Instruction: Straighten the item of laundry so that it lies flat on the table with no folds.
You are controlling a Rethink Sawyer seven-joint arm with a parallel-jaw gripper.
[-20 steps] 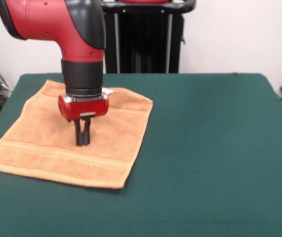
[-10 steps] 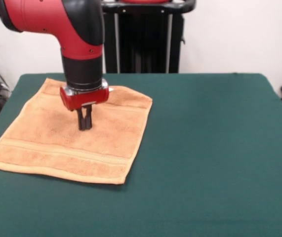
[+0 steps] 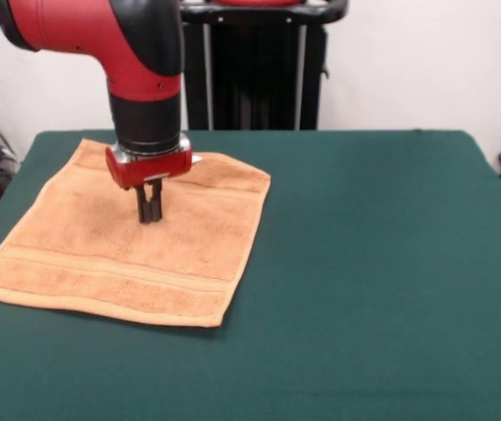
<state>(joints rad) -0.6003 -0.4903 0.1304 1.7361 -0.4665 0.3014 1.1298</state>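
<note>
Dark green tabletop [image 3: 382, 263] under a white wall, black pedestal frame behind — mostly bare cloth on the picture's right. Over on the picture's left lies the towel [image 3: 83, 254], orange-tan, spread open as a single layer with its woven band running along the near edge and a small white tag [image 3: 196, 160] peeking out at the far edge beside the arm. Looks flat, with no fold visible from this side; middle of the far edge partly hidden behind the red arm, so cannot vouch for that bit.

Hangs over the towel's far half: the tool [image 3: 149, 213], pointing straight down, its two dark fingers pressed together with nothing between them — closed and empty. Whether the tips touch the cloth cannot be told from this angle. Probably poised upright there because the spreading is about done and nothing is left to pinch.

Against the picture of a second ago: tool sat nearer the camera, over the towel's middle, now higher in the picture and toward the far edge. Towel's near edge slightly shifted, outline otherwise alike.
</note>
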